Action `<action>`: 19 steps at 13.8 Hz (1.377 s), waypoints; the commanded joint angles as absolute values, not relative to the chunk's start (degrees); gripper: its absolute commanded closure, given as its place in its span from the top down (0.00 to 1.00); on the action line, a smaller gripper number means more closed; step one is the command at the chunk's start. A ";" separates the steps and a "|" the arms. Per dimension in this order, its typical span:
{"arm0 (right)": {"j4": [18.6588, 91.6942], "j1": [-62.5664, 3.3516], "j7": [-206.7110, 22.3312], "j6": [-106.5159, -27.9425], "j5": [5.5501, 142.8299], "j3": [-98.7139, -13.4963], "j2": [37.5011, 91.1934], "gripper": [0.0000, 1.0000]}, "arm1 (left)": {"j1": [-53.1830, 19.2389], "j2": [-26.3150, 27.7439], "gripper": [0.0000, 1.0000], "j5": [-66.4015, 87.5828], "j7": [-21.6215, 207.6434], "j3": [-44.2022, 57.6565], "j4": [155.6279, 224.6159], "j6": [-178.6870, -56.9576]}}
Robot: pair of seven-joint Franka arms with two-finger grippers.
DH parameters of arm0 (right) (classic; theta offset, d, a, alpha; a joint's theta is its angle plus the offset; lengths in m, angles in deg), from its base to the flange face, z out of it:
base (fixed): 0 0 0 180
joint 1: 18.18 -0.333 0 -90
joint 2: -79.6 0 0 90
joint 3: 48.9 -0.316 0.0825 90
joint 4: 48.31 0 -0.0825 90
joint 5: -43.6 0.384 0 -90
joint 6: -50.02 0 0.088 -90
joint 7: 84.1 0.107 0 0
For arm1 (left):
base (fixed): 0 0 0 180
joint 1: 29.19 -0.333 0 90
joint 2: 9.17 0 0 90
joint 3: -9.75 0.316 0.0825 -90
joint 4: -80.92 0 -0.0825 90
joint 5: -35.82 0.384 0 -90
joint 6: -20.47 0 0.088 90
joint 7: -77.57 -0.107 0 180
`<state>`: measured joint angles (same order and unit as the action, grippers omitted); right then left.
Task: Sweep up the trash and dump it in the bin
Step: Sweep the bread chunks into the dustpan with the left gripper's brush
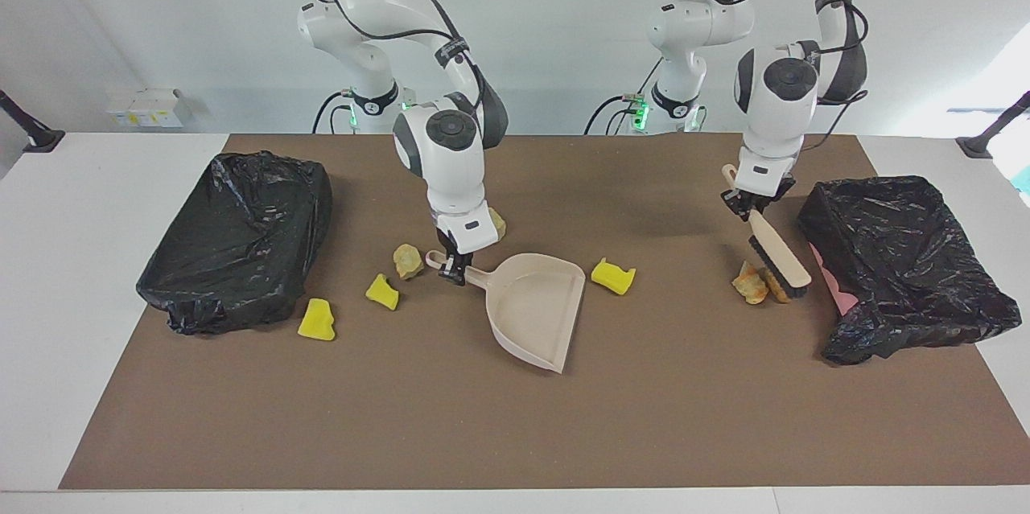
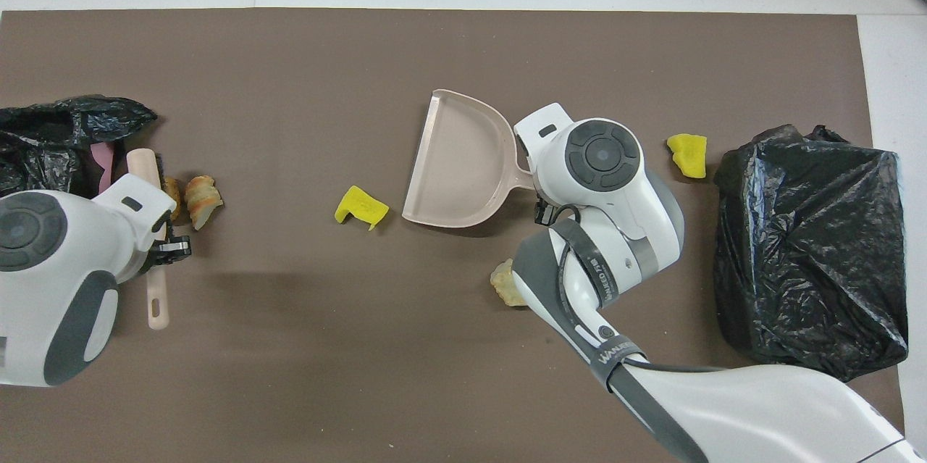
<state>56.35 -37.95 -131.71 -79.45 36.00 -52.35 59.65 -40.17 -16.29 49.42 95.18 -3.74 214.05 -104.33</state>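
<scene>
While bare, dustpan (image 1: 537, 306) (both bins (image 1: 241, 240) black-lined)

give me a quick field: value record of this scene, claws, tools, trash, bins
left claw: shut on brush handle
brush: bristles down beside two orange-brown lumps
right claw: shut on dustpan handle
dustpan: on the mat, empty
yellow chunk: just beside the dustpan
other trash: two yellow chunks, two beige lumps toward the right arm's end
bins: black-bagged bin by the brush, another at the right arm's end
</scene>
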 commanded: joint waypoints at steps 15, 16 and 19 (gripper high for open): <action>52.59 -39.63 -139.39 -76.63 33.32 -53.21 55.17 0.00 | -40.72 -14.18 0.00 38.03 80.28 -4.75 217.68 -108.99; 52.67 -39.71 -139.39 -77.33 33.32 -53.21 55.17 0.00 | -39.05 -14.35 0.00 37.66 83.16 -4.75 217.86 -109.08; 52.85 -39.80 -139.30 -77.60 33.23 -53.21 55.17 0.00 | -31.76 -14.44 0.00 37.57 96.85 -4.75 218.12 -109.26</action>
<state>53.95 -39.45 -140.06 -76.10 34.21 -52.72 57.36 -36.60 -13.10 38.30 89.15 -5.46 216.69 -108.11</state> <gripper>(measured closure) 0.687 0.740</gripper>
